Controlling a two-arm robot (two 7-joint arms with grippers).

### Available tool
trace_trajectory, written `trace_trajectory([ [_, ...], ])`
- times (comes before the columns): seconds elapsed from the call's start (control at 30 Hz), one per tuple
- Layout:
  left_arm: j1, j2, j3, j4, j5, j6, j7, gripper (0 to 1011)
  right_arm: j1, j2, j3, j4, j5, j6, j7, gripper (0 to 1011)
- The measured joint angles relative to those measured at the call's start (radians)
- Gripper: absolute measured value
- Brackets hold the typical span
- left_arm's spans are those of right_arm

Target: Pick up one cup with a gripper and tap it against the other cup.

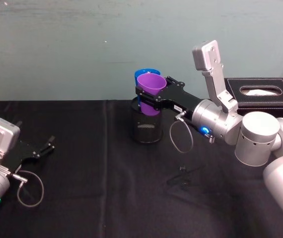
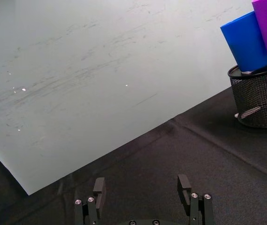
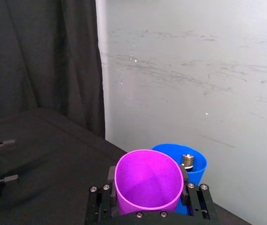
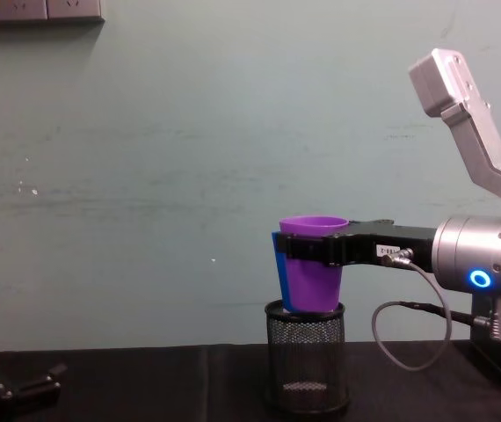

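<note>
While the right gripper [image 1: 154, 91] pinches the purple cup [image 1: 151, 82] just above the black mesh holder [image 1: 146, 130], the blue cup [image 1: 144, 73] stands on top of that holder, just beyond on the far side. The left gripper [image 1: 49, 145] rests spread, near left.

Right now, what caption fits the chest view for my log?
Right gripper holds the purple cup beside the blue cup, just above the mesh holder.

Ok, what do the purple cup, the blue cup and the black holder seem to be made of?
Purple cup: probably plastic, with a uniform colour, a soft sheen and a thin, even rim.
Blue cup: likely the same plastic, with a smooth plain wall and a slight gloss.
Black holder: looks like metal wire mesh, matte black, a see-through grid with a solid rim band.
</note>
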Motion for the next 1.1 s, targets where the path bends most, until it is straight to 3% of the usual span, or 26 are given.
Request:
trace_trajectory([
  [1.1,0.000,0.000,0.000,0.000,0.000,0.000,0.000,1000,0.000,0.000,0.000,0.000,0.000,0.000,0.000,735],
])
